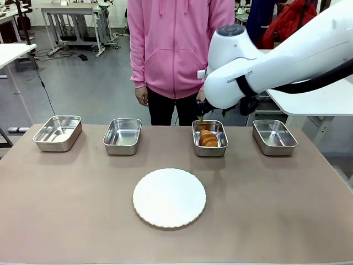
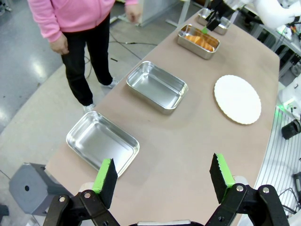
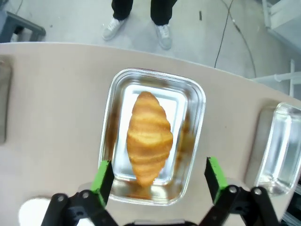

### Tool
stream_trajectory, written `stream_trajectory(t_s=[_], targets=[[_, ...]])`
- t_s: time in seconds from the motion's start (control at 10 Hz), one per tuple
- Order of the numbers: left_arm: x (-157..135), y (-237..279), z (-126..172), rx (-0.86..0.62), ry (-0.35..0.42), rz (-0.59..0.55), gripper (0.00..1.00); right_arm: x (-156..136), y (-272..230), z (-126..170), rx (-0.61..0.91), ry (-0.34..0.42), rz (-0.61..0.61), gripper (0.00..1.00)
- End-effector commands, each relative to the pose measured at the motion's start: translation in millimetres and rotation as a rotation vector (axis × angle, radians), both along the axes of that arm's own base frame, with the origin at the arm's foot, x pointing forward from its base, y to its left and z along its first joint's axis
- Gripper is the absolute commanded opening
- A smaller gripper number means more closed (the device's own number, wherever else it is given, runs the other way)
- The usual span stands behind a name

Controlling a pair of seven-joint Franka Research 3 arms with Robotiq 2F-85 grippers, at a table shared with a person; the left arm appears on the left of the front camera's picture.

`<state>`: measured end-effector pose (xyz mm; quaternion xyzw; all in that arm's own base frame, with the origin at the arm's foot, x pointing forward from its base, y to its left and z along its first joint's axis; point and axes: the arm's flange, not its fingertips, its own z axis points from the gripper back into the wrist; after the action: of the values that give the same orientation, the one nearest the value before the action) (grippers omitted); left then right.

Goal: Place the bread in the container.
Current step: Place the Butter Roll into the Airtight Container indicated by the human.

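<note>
Bread (image 3: 149, 137) lies lengthwise in the container (image 3: 197, 101), a shiny steel tray that, in the front view, stands just beyond the round white plate (image 1: 169, 197) and a little to its right. In that view the croissant (image 1: 208, 138) rests on the tray's floor, inside the rim (image 1: 209, 153). The right arm (image 1: 287, 55) reaches in from the right side and bends down over the far edge of this tray, its white wrist housing hanging above it. The right gripper (image 3: 160, 176) hovers over the bread with its green-padded fingers (image 3: 104, 176) spread wide, one on each side of the croissant and touching nothing. The left gripper (image 2: 162, 176) hangs high over the near-left part of the table (image 2: 188, 141), well apart from the plate, its jaws also wide open and empty. Three more steel trays share the row: two to the left (image 1: 57, 132) (image 1: 122, 136) of the filled one and one to its right (image 1: 274, 137). A person in a pink hoodie (image 1: 176, 44) stands beyond the table, arms hanging at the sides.
</note>
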<state>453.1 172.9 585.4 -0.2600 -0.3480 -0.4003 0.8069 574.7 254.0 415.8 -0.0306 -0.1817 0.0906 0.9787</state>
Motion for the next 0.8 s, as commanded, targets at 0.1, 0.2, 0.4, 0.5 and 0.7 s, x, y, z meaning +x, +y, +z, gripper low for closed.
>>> stream_trajectory(t_s=[0.1,0.2,0.4,0.5,0.7], targets=[[-1,-1,2,-0.005,-0.007,-0.006,1.00,-77,-32,40,0.048,-0.112,-0.032,1.00],[-1,-1,2,-0.005,-0.007,-0.006,1.00,-103,-41,49,0.075,-0.114,-0.035,1.00],[-1,-1,2,-0.005,-0.007,-0.006,1.00,-146,-56,54,0.120,-0.096,-0.001,1.00],[-1,-1,2,-0.005,-0.007,-0.006,1.00,-165,-65,53,0.139,-0.081,0.018,1.00],[-1,-1,2,-0.005,-0.007,-0.006,1.00,-194,-79,45,0.164,-0.080,0.043,1.00]])
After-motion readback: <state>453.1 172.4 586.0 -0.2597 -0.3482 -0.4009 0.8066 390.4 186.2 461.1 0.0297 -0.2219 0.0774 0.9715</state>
